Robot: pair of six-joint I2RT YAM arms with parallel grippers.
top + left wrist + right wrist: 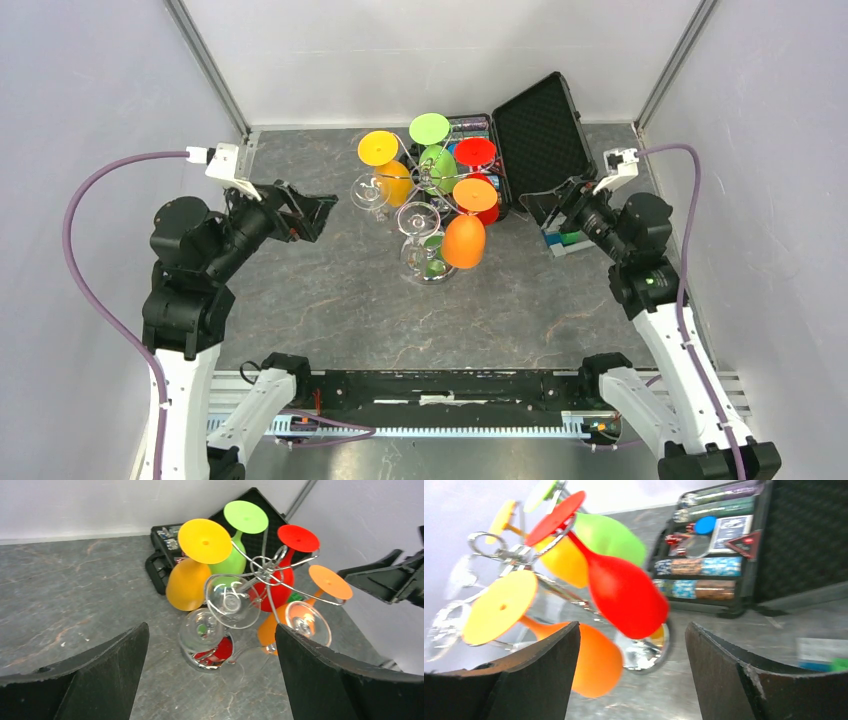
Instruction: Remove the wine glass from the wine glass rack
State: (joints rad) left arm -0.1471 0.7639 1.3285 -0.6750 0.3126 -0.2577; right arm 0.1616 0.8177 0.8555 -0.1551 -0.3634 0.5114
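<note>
Wine glass rack stands on the grey counter, upper centre of the overhead view, with coloured and clear wine glasses hung bowl-down and a clear wine glass lowest in frame. Left claw is at frame left, jaws wide, empty, apart from the rack. Right claw is at frame right, also spread wide, holding nothing, just below the open black case.

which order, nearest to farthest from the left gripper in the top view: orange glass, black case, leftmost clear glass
1. leftmost clear glass, just to the right of the left gripper
2. orange glass, hanging right of centre, toward the near side
3. black case, open at the back right
</note>
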